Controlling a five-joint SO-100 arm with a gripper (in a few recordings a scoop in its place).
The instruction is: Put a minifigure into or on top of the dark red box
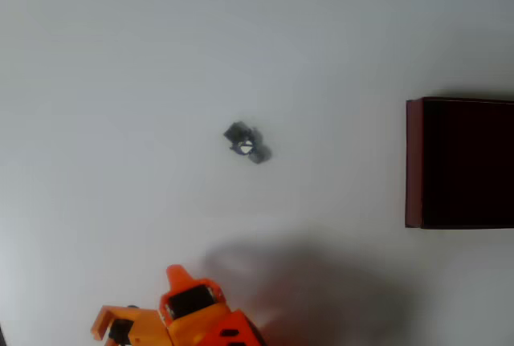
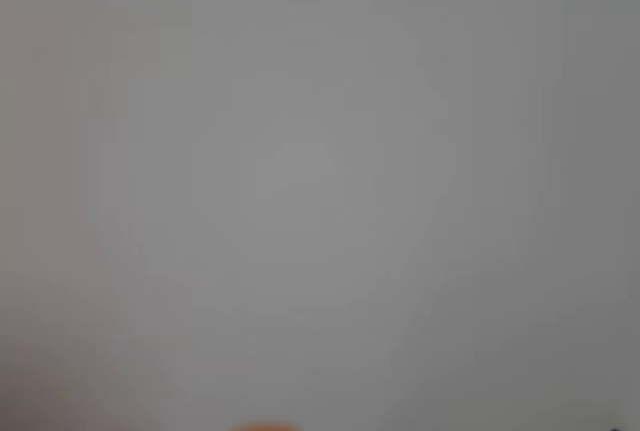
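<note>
Overhead view: minifigure (image 1: pixel 247 144) mid-table, dark red box (image 1: pixel 414 161) at right edge, gripper (image 1: pixel 144 298) opening unclear.

A tiny dark grey-black minifigure (image 1: pixel 247 143) is seen in the overhead view lying on a plain white table (image 1: pixel 120 81). A small whitish spot is showing near its middle. It is lying slanted, one end pointing up-left and the other down-right; finer detail is blurred. It is resting well above and a little to the right of the orange gripper (image 1: pixel 152 294), with bare surface between them. A dark red box (image 1: pixel 414 161) is sitting at the right edge of the picture, far to the right of the gripper and higher up. Its walls are thin and maroon, its inside near black, and its right side is being cut off by the frame. The minifigure and box are lying well apart.
</note>
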